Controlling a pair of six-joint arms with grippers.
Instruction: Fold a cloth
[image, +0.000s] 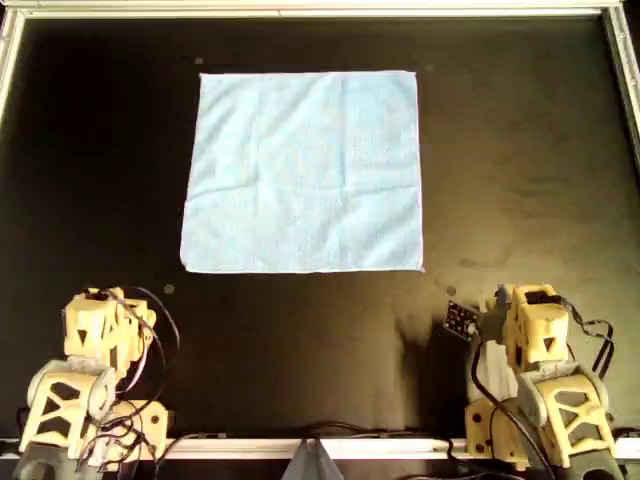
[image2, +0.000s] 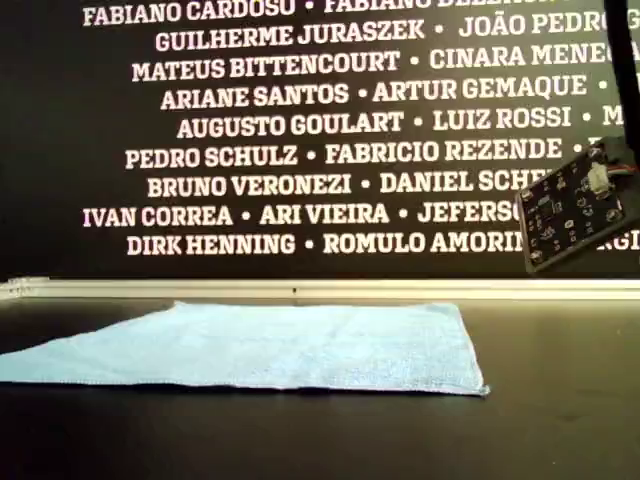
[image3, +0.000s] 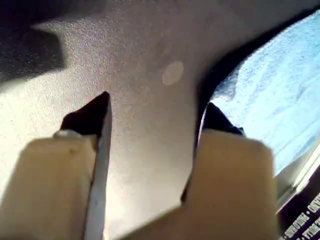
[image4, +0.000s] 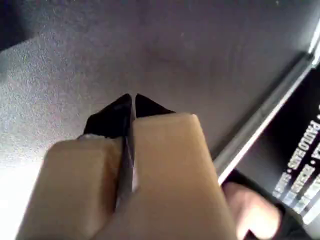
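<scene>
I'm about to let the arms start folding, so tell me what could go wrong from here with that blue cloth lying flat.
1. The cloth lies flat on the table, so fingertips may slide over its thin edge instead of pinching it.
2. The right gripper is shut; it probably has to open before reaching, or it may only push the fabric.
3. If only the open left gripper gets hold, the fold could come out skewed.

Left tool agape (right tool closed)

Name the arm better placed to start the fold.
Left. Its end effector is open, with the cloth in its wrist view. The right end effector is shut and sees only bare table.
</scene>
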